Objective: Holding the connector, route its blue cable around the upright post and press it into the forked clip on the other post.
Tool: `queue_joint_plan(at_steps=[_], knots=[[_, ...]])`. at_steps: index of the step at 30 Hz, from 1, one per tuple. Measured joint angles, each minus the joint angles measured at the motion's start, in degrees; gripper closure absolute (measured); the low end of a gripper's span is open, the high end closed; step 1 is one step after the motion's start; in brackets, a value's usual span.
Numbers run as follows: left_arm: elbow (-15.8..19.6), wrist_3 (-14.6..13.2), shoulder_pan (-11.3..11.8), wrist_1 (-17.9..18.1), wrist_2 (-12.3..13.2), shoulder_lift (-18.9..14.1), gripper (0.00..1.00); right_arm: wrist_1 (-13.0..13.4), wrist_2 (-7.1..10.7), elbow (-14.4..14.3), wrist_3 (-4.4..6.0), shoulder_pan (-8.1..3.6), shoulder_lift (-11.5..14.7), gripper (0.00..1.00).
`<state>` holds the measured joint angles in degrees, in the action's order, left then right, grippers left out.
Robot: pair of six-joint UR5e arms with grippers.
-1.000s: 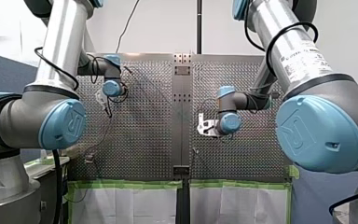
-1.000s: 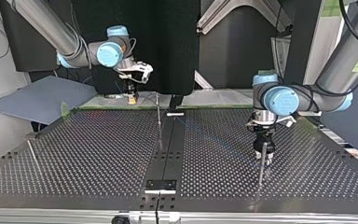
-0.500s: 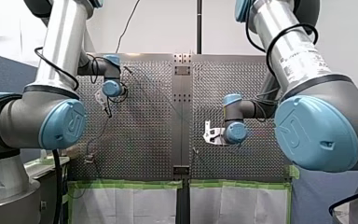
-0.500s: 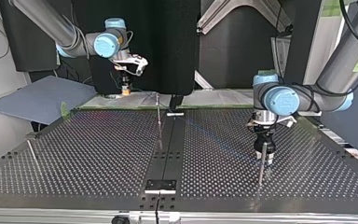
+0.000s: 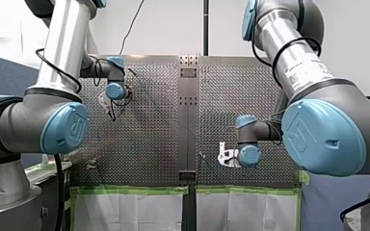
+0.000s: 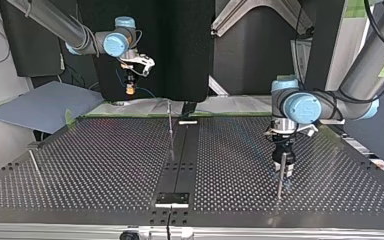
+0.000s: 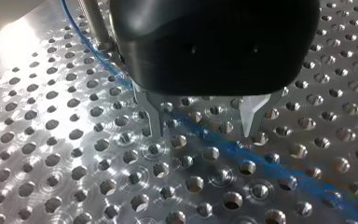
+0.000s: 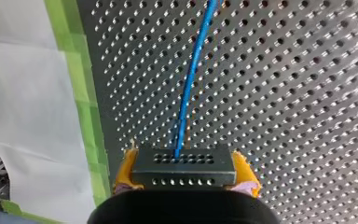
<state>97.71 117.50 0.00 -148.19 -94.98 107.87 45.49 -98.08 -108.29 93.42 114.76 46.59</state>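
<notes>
I'm clamping the connector (image 8: 184, 166) in my right fingers (image 8: 127, 164), left fingers (image 7: 154, 117) hanging open over the blue cable (image 8: 195, 70), routing and clipping apparently yet to come.

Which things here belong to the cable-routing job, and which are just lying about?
Job: connector in my right claw; blue cable; middle post; post by my left claw.
Lying about: grey board; green tape; white paper.

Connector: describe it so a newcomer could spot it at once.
By the green tape edging the perforated table, find my right pincer with yellow pads. The connector is the small dark block clamped between them. Nothing else has the blue cable running out of its face.
</notes>
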Motion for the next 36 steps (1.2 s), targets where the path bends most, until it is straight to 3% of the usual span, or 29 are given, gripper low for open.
queue_joint_plan(at_steps=[9, 18, 36], knots=[[0.0, 0.0, 0.0, -0.1, 0.0, 0.0, 0.18, 4.4, 0.29, 0.8, 0.23, -1.42, -4.4, 1.0], [0.0, 0.0, 0.0, 0.0, -0.1, 0.0, 0.18, 8.4, 0.3, 2.5, -0.16, -1.93, -8.6, 1.0], [0.0, 0.0, 0.0, 0.0, 0.0, 0.0, 0.18, 9.7, 0.34, 2.7, -0.86, -1.92, -17.2, 1.0]])
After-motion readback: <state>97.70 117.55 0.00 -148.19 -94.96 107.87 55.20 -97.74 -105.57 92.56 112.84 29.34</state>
